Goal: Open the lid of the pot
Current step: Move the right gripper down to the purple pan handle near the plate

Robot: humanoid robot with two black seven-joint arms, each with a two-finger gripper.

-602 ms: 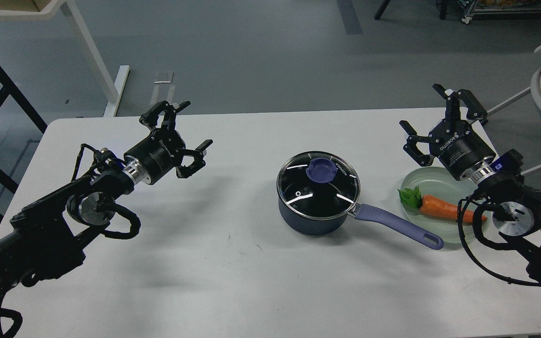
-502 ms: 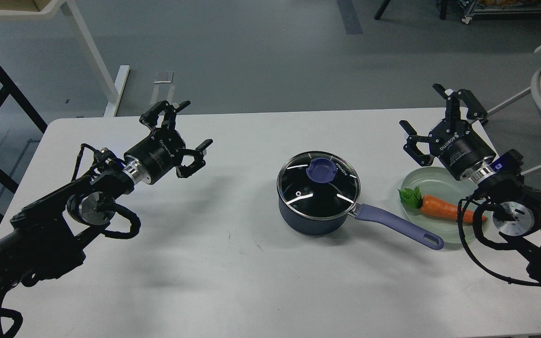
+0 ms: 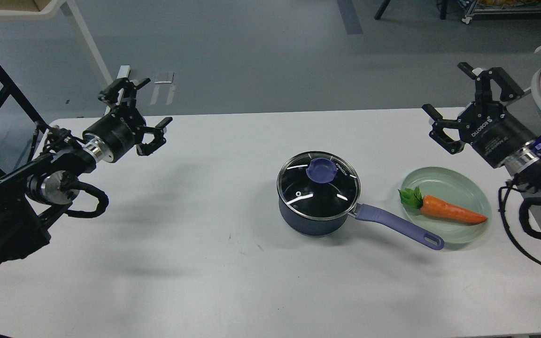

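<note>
- Drawing back from the pot since the earlier frames: left claw now sitting farther left and nearer the desk's far edge, right claw lifted clear of the green dish and out toward the far right corner.
- Hanging with fingers spread wide, both claws, gripping nothing and staying well apart from the pot.
- Resting right of desk centre, the pot, with the lid seated flat on its rim and the purple knob pointing up, untouched.
- Pointing away from the pot to the near right, the handle, its holed end lying just by the dish edge.
- Lying in the dish right of the pot, a carrot, probably waiting to go in once the lid is off.
- Judging the task not yet started; needing a descent onto the knob, likely by the nearer right claw.
</note>
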